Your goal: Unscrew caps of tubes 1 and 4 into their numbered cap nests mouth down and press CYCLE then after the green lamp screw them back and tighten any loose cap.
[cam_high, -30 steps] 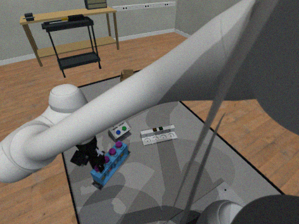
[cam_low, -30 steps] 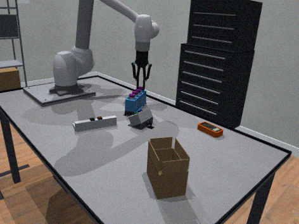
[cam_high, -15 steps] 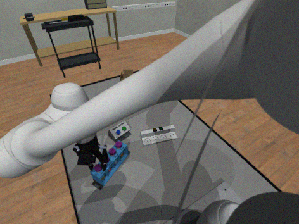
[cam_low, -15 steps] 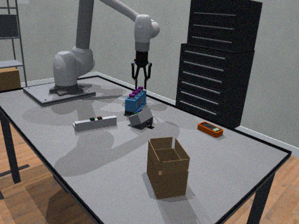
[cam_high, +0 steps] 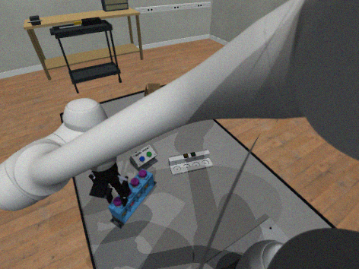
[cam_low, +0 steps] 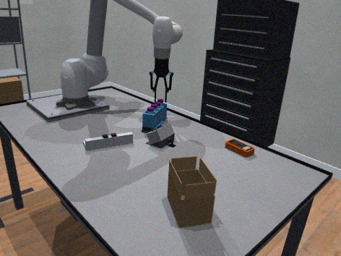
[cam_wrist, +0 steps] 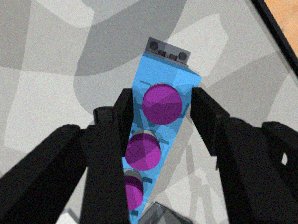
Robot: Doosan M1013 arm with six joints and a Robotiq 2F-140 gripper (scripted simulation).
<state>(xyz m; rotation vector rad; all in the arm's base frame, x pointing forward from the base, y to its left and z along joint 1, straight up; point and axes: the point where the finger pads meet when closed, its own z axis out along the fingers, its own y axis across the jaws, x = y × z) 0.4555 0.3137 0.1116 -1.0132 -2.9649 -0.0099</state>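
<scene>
Pincer (cam_wrist: 162, 107) hangs part open over the blue station (cam_low: 154, 115) on the bench (cam_low: 253, 173), straddling an end cap (cam_wrist: 162, 104), gripping nothing.

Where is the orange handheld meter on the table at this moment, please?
In the exterior view, the orange meter lies flat near the table's right edge, in front of the black drawer cabinet and behind the open cardboard box.

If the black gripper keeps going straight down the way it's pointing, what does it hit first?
Most likely the purple screw cap at the end of the blue tube station. The gripper points straight down with its open fingers on either side of that cap. Whether they already touch it is unclear.
</scene>
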